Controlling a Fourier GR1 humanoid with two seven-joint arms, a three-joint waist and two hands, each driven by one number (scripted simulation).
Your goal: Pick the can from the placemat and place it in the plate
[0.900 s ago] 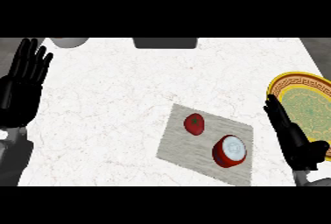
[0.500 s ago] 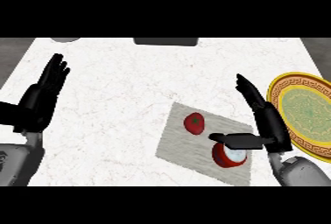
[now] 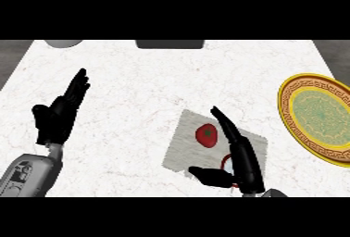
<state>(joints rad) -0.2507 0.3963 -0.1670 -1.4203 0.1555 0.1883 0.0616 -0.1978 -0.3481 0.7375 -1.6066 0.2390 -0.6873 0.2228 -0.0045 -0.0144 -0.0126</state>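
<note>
A grey placemat [image 3: 188, 150] lies on the white marble counter, right of centre. The red-and-white can [image 3: 224, 160] stands on its near right part; only a thin red arc of its rim shows, the rest is hidden by my right hand [image 3: 240, 155]. That hand is over the can with straight fingers pointing away and the thumb spread to the left, open. The round plate [image 3: 301, 99], gold-rimmed with a green centre, sits at the right edge. My left hand [image 3: 60, 115] rests open at the left, fingers up.
A red tomato [image 3: 206, 133] sits on the placemat just left of my right hand's fingers. A grey round object [image 3: 63, 43] and a dark object [image 3: 169, 44] stand at the counter's far edge.
My right hand has moved left from beside the plate onto the placemat and now covers the can. My left hand has shifted inward from the left edge.
</note>
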